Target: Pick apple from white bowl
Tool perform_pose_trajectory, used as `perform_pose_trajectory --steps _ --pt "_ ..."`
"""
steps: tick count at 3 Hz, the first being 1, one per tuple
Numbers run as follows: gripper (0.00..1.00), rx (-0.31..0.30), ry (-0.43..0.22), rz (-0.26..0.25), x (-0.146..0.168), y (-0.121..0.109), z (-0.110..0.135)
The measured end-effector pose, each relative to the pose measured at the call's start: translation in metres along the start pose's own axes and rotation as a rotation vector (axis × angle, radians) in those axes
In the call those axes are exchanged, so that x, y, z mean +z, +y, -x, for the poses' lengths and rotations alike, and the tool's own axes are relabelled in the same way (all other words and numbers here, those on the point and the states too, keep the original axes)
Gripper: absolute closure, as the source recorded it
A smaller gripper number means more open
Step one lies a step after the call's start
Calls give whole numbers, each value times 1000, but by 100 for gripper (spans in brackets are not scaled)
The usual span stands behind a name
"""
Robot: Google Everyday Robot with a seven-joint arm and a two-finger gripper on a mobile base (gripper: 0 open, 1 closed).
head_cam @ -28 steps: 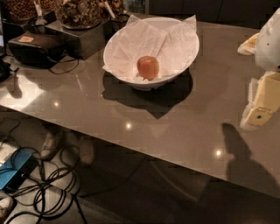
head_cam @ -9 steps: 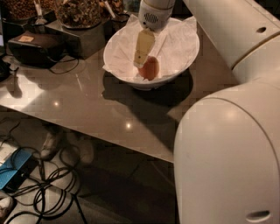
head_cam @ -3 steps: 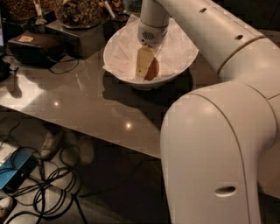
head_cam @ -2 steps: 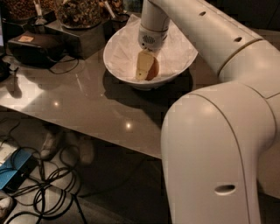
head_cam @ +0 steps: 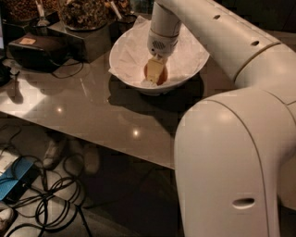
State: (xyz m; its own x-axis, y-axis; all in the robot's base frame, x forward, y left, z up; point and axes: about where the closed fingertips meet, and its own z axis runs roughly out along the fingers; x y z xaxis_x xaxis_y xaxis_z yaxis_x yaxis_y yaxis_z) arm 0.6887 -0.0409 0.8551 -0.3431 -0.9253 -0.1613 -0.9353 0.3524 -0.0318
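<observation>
The white bowl [head_cam: 192,69], wide and lined with crinkled white paper, stands on the grey table [head_cam: 83,106] at the back centre. The reddish-orange apple [head_cam: 163,77] lies in the bottom of the bowl. My gripper [head_cam: 155,74] reaches down into the bowl from above, right at the apple, and its cream end covers the apple's middle. Only the apple's left and right edges show. The apple rests low in the bowl.
Dark containers of nuts [head_cam: 83,11] stand behind the bowl at the left. A black device [head_cam: 34,46] with a cable lies at the table's left. My large white arm [head_cam: 231,162] fills the right foreground. Cables [head_cam: 46,194] and shoes [head_cam: 55,150] lie on the floor.
Since 9.3 s ago the arm has swung in from the right and gone down into the bowl onto the apple. Over the last second it has hardly moved.
</observation>
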Motion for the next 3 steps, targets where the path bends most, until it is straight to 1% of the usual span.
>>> perform_pose_trajectory --steps 1,2,3 --pt "80 0 0 0 0 0 0" --pt "100 0 0 0 0 0 0" --pt "100 -1 -26 -19 -15 2 2"
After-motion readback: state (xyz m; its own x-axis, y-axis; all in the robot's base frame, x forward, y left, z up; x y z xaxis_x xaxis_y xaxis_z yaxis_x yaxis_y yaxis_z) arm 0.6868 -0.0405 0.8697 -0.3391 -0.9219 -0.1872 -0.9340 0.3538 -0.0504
